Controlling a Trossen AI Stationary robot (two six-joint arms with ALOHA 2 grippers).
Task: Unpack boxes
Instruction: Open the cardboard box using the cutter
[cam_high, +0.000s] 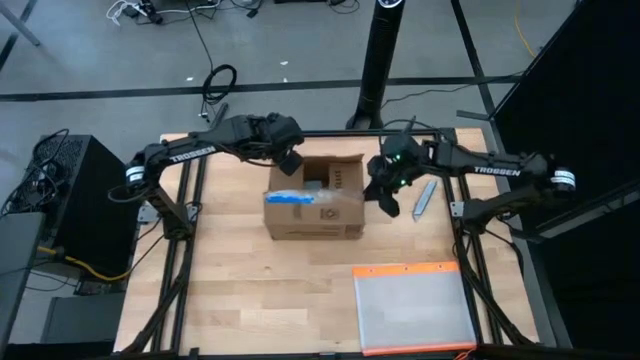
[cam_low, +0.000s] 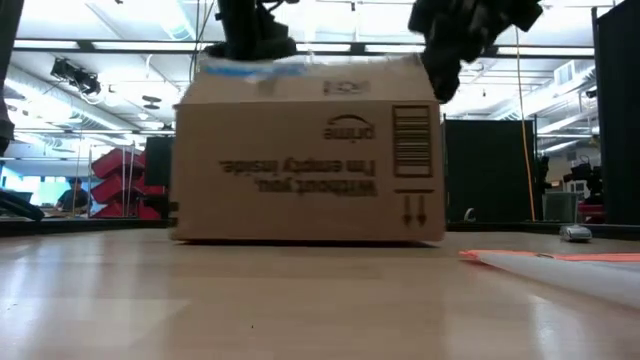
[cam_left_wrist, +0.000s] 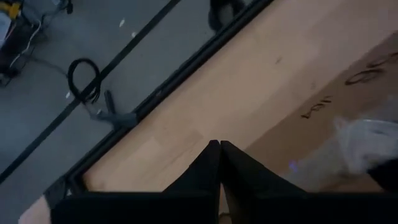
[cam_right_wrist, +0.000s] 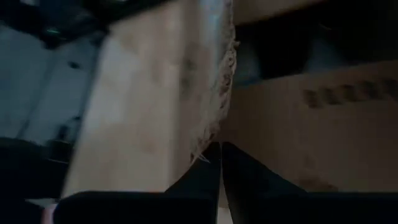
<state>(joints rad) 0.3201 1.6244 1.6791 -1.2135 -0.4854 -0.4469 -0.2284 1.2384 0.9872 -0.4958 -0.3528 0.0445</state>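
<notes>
Light: you get even overhead brightness on the table (cam_high: 250, 290).
Source: ceiling strips glare behind the box (cam_low: 310, 150) in your low view.
Shadows: soft, short beside the box.
Blur: your right wrist view is dim and smeared.

You've got a brown corrugated cardboard box (cam_high: 322, 205) on the pale, light-wood table (cam_high: 260, 285), its grain running in long planks. On the box's top there's a white-and-blue label (cam_high: 292, 198); in the low view you see black print on its side, upside down, with a black barcode (cam_low: 412, 141) and two arrows. In your left wrist view, black marks stand on the brown card. Both arms are dark, nearly black, with white lettering, and the left gripper (cam_left_wrist: 219, 163) and right gripper (cam_right_wrist: 219, 163) show black fingers. Near the table's front edge lies a clear greyish pouch (cam_high: 414, 308) edged in orange
</notes>
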